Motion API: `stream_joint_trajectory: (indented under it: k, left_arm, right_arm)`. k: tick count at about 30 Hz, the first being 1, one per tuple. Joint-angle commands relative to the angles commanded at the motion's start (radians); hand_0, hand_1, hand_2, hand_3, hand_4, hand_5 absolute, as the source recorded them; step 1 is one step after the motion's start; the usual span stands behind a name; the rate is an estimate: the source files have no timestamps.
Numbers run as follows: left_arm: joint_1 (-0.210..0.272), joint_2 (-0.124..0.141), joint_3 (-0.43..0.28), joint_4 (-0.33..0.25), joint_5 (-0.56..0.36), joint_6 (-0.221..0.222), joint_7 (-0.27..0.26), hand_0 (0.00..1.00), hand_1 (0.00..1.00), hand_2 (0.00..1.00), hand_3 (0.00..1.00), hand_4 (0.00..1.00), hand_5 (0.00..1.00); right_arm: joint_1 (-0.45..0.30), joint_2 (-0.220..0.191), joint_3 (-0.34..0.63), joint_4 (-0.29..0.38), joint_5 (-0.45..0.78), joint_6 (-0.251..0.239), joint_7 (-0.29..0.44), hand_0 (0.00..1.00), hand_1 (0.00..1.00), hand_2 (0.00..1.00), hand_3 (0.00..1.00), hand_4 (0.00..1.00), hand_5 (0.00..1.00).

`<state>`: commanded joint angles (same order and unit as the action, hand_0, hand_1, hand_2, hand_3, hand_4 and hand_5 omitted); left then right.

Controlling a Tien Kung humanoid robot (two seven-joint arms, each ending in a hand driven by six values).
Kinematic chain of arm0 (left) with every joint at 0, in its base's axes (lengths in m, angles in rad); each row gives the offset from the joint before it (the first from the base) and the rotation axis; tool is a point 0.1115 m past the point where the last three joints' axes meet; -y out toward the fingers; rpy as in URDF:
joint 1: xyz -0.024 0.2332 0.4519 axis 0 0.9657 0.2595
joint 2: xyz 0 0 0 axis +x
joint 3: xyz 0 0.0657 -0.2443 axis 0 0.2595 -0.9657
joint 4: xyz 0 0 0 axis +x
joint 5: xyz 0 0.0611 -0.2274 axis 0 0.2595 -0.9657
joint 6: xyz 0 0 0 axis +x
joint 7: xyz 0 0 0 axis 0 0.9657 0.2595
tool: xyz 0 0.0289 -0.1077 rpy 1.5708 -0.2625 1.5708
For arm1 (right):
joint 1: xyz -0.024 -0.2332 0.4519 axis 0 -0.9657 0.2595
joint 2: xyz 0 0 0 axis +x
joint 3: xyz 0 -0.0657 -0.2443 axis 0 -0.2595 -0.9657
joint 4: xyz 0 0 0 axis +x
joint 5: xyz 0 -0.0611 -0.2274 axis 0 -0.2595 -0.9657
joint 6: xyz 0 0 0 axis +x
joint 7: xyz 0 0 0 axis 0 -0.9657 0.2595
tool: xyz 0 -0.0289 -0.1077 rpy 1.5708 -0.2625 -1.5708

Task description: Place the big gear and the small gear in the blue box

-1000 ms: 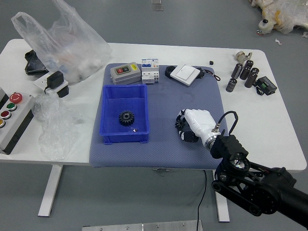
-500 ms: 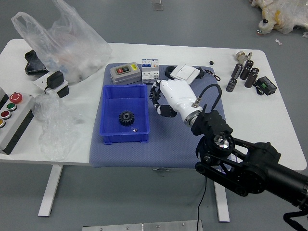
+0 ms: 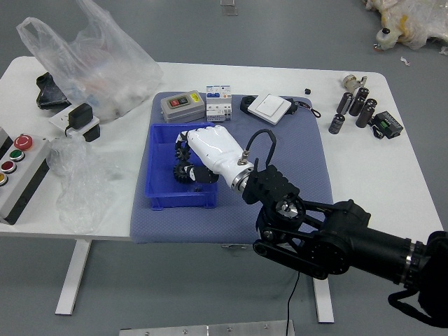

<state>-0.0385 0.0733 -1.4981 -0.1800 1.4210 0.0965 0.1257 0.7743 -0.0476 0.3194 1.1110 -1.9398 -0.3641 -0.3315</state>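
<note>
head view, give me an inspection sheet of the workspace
surface: white table, blue-grey mat; damage, nothing seen
job's things: one gear in the blue box, another gear held over it
clutter: plastic bag far left, button box at the left edge, white module behind the box, black cylinders far right
grippers: right hand grips the second gear; left hand not in view
cables: black cable hanging below the near edge
surroundings: grey floor, wrapped item top right; people, nothing seen
</note>
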Motion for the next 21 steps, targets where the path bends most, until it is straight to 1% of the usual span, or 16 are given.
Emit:
stream_joint_trajectory:
  k: [4,5,10,11,16,17,21]
  left_arm:
    - [-0.001,0.000,0.001,0.000,0.000,0.000,0.000,0.642,0.616,0.601,0.649,0.639,0.315]
    - [-0.002,0.000,0.002,0.000,-0.001,0.000,-0.001,0.642,0.615,0.601,0.649,0.639,0.315]
    - [-0.003,-0.001,0.005,0.000,-0.002,0.000,-0.001,0.642,0.615,0.601,0.649,0.639,0.315]
    - [-0.002,-0.001,0.004,0.000,-0.001,0.000,-0.001,0.642,0.614,0.601,0.649,0.639,0.315]
    - [-0.002,-0.001,0.002,0.000,0.002,0.000,0.000,0.642,0.614,0.601,0.649,0.639,0.315]
    - [-0.002,-0.001,0.001,0.000,0.002,0.000,0.000,0.642,0.614,0.601,0.649,0.639,0.315]
    - [-0.003,-0.001,0.006,0.000,-0.002,0.000,-0.002,0.642,0.614,0.601,0.649,0.639,0.315]
  right_arm:
    - [-0.001,0.013,-0.016,-0.024,0.019,0.009,0.010,0.548,0.594,0.608,0.447,0.464,0.023]
    - [-0.001,0.015,-0.018,-0.028,0.022,0.011,0.012,0.642,0.682,0.689,0.507,0.467,0.028]
    - [0.001,0.018,-0.018,-0.044,0.036,0.006,0.021,0.642,0.682,0.689,0.507,0.467,0.028]
    - [0.002,0.018,-0.016,-0.046,0.037,0.002,0.022,0.688,0.736,0.789,0.699,0.491,0.222]
    - [0.001,0.020,-0.006,-0.050,0.037,-0.022,0.027,0.688,0.736,0.789,0.699,0.491,0.222]
    - [0.000,0.020,-0.005,-0.050,0.037,-0.024,0.027,0.693,0.754,0.819,0.857,0.592,0.224]
    - [-0.006,0.018,0.001,-0.052,0.038,-0.034,0.029,0.693,0.754,0.819,0.857,0.592,0.224]
